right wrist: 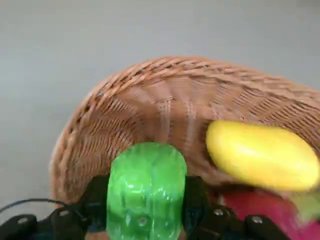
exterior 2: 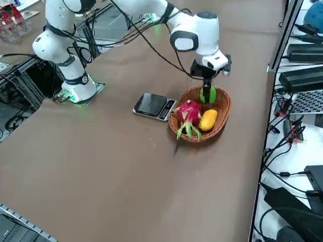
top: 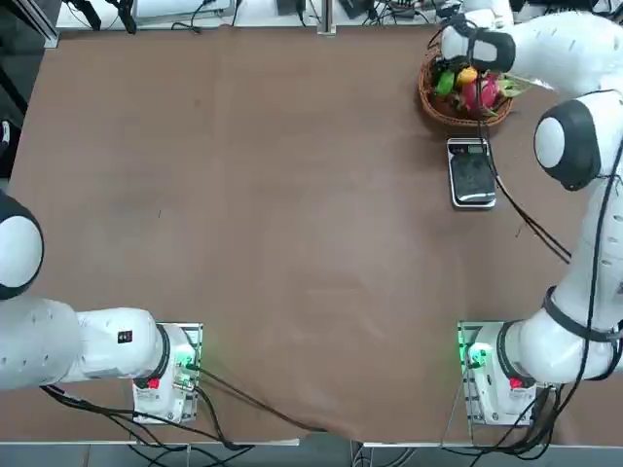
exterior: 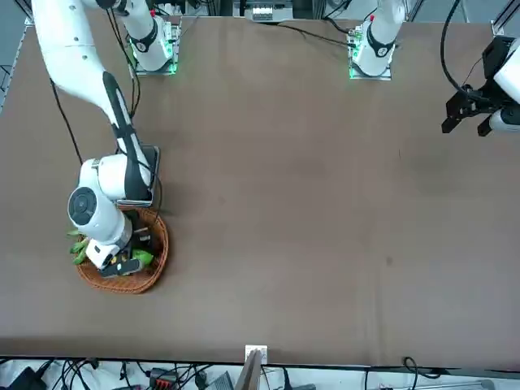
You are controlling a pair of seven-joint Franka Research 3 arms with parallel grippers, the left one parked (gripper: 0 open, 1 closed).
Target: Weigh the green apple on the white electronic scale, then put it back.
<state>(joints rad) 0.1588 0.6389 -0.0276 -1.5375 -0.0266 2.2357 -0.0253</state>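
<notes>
The right gripper (right wrist: 146, 210) is positioned inside the round woven basket (right wrist: 165, 95), at the far right part of the table as seen from overhead. Its two dark fingers (right wrist: 96, 200) are closed against both sides of the green apple (right wrist: 146, 187), so the apple is gripped between them (this is seen most clearly in the wrist view). In the right side view the green apple (exterior 2: 208, 94) is seen between the fingers, just above the floor of the basket (exterior 2: 223, 117); whether it touches the wicker cannot be told.

Beside the apple, an orange-yellow fruit (right wrist: 262, 155) is lying in the same basket, and a pink dragon fruit (exterior 2: 189, 113) with green scales is placed next to it, nearer to the scale. The three fruits are close together inside the rim.

The white electronic scale (top: 471, 173) is lying flat on the brown table (top: 253, 195), just beside the basket (top: 428, 102) on the side toward the robot's base. Its dark glossy top is not covered by anything. In the right side view the scale (exterior 2: 154, 106) is near the basket but a narrow gap is seen between them.
</notes>
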